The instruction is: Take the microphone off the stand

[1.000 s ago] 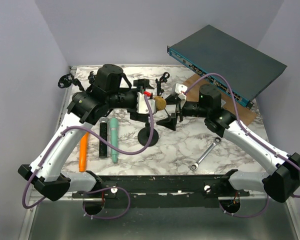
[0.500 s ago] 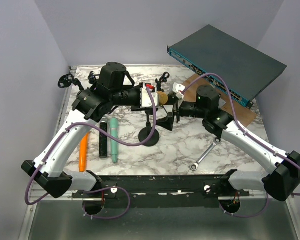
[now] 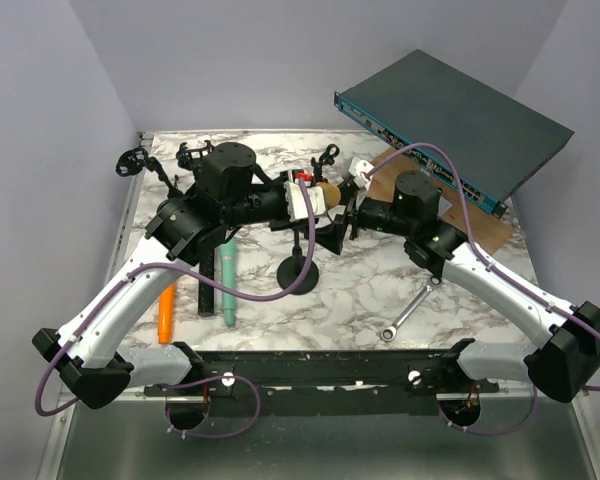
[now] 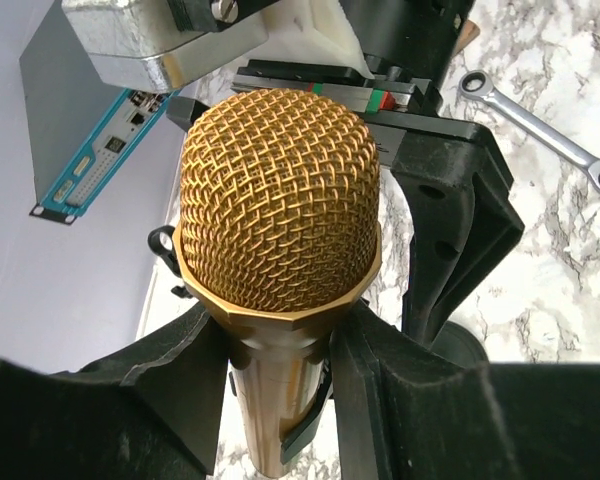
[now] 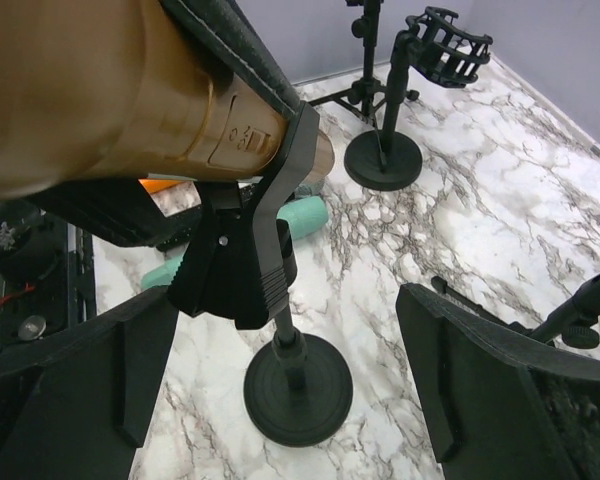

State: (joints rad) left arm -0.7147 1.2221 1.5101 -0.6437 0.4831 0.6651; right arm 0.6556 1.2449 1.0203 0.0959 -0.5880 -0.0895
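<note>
The gold microphone (image 3: 327, 193) lies in the black clip (image 5: 250, 240) of a stand with a round base (image 3: 298, 272). My left gripper (image 3: 305, 200) is shut on the microphone. In the left wrist view its fingers (image 4: 180, 380) press the gold body just below the mesh head (image 4: 278, 200), with the clip (image 4: 310, 420) around the body beneath. My right gripper (image 3: 342, 222) hangs open to the right of the stand. In the right wrist view, the right gripper (image 5: 285, 375) has its wide-apart fingers (image 5: 480, 380) on either side of the stand's post and base (image 5: 298, 388), touching nothing.
A network switch (image 3: 450, 115) leans at the back right above a cardboard sheet (image 3: 485, 225). A wrench (image 3: 410, 308) lies front right. A teal marker (image 3: 227, 285), a black bar (image 3: 207, 290) and an orange marker (image 3: 166, 312) lie at the left. Other small stands (image 3: 132, 162) line the back edge.
My left gripper has closed on the microphone and stayed in about the same place. The right gripper has barely moved, staying open.
</note>
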